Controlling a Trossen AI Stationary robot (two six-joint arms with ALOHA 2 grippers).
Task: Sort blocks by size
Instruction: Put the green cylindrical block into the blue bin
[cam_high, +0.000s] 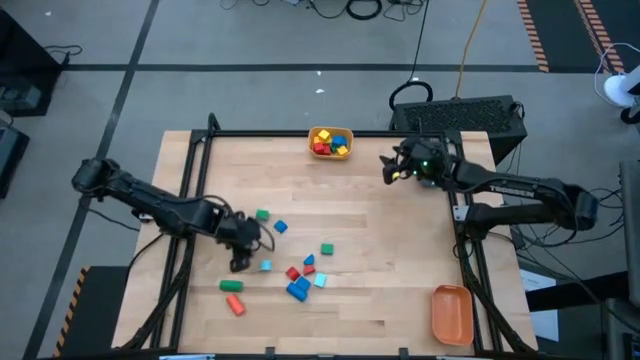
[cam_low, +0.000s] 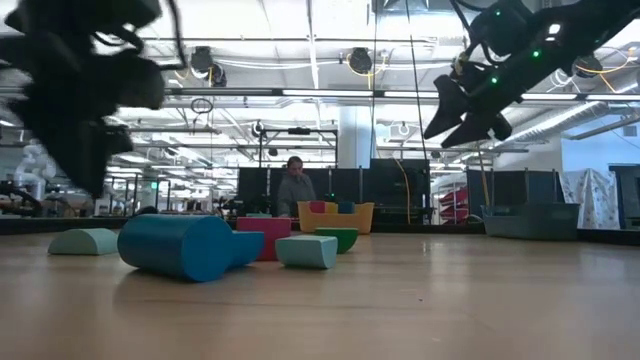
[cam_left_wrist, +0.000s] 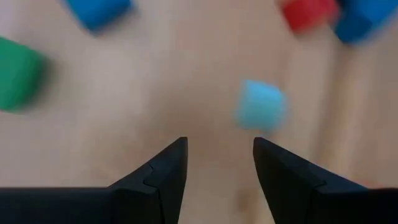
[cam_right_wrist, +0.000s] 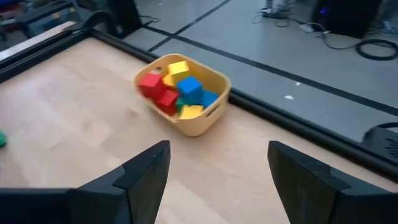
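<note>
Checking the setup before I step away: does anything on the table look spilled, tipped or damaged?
Nothing stands out. The yellow bin sits upright with blocks inside, the orange bin lies flat, and loose blocks are scattered near the left gripper, unsorted.

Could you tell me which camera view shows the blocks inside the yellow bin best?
The right wrist view: the yellow bin sits close, its blocks distinct. The high view shows it small at the table's far edge; the low view shows only its side; the left wrist view misses it.

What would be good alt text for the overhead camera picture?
The left gripper, open, hovers beside loose coloured blocks scattered on a wooden table. The right gripper, open, is near a yellow bin of blocks at the far edge; an orange bin sits opposite.
</note>
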